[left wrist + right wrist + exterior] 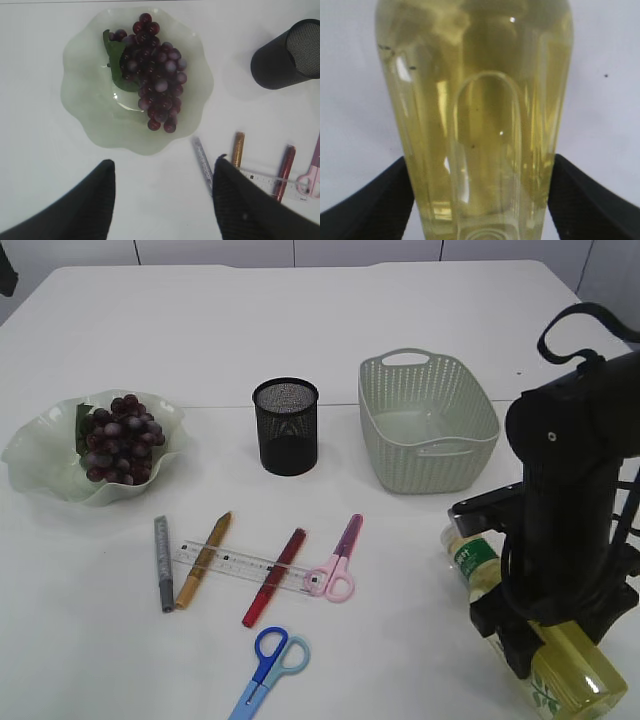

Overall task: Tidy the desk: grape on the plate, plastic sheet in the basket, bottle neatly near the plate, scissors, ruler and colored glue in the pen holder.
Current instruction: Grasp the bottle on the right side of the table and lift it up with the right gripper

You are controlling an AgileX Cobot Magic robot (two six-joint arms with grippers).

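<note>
The bottle (540,640) lies flat at the near right of the table, long axis running near-to-far, far from the plate (40,465) at left. The right gripper (480,200) straddles its body, jaws wide, a finger on either side (grip not yet closed). The left gripper (162,200) hangs open, empty, near the plate.

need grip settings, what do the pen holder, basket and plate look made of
Pen holder: black metal mesh, see-through grid.
Basket: pale green moulded plastic, matte woven pattern.
Plate: translucent green glass or plastic, glossy wavy rim; unclear which.
</note>
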